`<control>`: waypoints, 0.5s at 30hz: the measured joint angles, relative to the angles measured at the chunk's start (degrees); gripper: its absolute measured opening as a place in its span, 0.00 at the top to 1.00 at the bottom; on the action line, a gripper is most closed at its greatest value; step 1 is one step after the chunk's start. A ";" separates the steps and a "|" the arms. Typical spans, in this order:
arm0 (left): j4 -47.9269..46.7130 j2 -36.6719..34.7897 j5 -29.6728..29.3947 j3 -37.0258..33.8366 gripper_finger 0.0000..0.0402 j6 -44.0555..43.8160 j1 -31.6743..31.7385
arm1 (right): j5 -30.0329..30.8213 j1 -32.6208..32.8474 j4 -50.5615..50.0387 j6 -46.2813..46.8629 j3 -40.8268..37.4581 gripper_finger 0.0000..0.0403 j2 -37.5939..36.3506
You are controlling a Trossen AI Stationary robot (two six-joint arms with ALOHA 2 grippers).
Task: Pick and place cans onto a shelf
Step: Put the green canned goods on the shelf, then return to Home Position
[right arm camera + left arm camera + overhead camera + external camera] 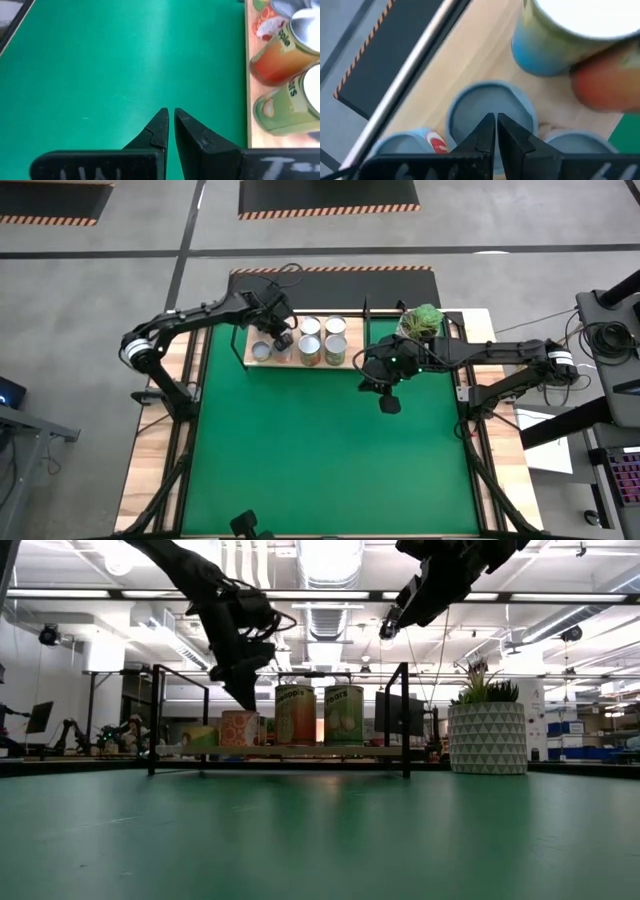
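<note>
The light-wood shelf (290, 358) with its black frame stands at the far side of the green mat (320, 450). Several cans stand upright on it, among them tall ones (310, 348) (335, 350) and a short one (261, 352). They also show in the low view (296, 712) (343, 712) (240, 728). My left gripper (281, 335) is shut and points down just above a short silver-topped can (492, 105). My right gripper (388, 402) is shut and empty, high above the mat (100, 75), to the right of the shelf's front edge.
A white patterned pot with a green plant (422, 322) stands at the far right, beside the shelf's right frame post (404, 720). The shelf's left post (153, 720) stands near my left arm. Bare green mat spreads toward the table's near edge.
</note>
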 joint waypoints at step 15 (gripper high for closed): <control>26.13 -22.77 17.14 -18.33 1.00 -1.15 -14.28 | -2.89 0.00 23.64 -9.06 -19.18 0.96 -7.62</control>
